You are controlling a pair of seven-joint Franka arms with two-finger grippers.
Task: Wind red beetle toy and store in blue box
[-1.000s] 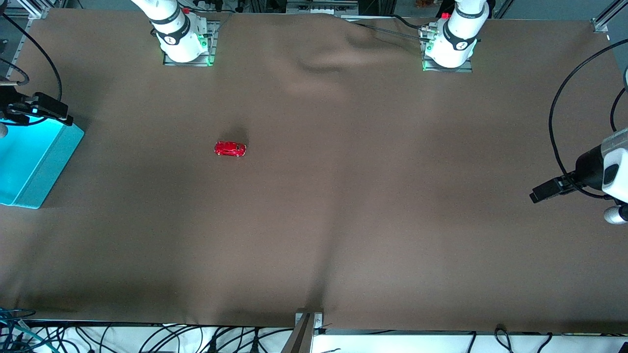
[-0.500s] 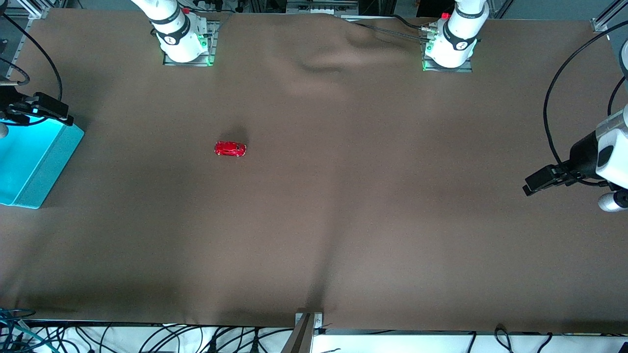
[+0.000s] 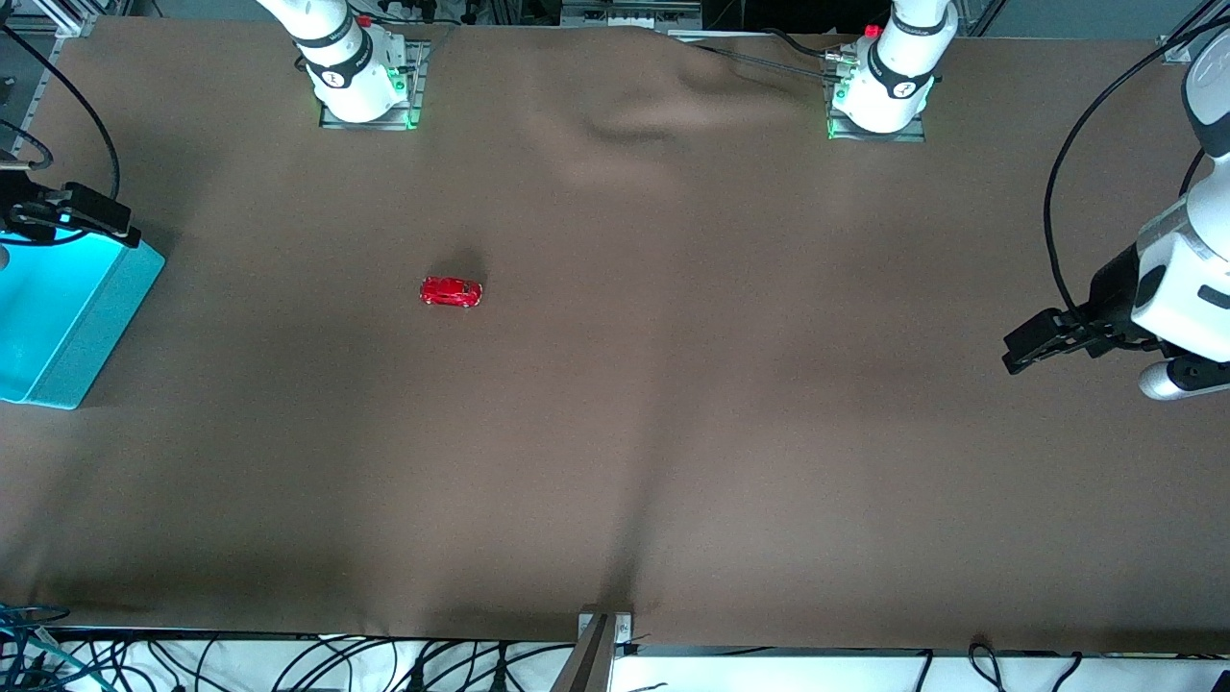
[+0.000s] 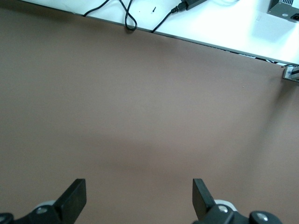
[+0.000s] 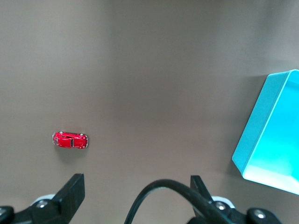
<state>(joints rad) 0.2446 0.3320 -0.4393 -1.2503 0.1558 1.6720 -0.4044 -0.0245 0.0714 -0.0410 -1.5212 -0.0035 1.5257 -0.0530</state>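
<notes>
The red beetle toy stands on its wheels on the brown cloth, toward the right arm's end of the table; it also shows in the right wrist view as the toy. At that end of the table stands the blue box, its wall also in the right wrist view. My right gripper hangs high over bare cloth beside the box, open and empty. My left gripper is over bare cloth at the left arm's end, open with nothing between its fingers.
A fold rises in the cloth between the two arm bases. Cables lie along the table's edge nearest the camera, beside a metal bracket. A black cable arcs between the right gripper's fingers.
The left arm has swung its gripper a little toward the table's middle. The right arm, the toy and the box have not moved.
</notes>
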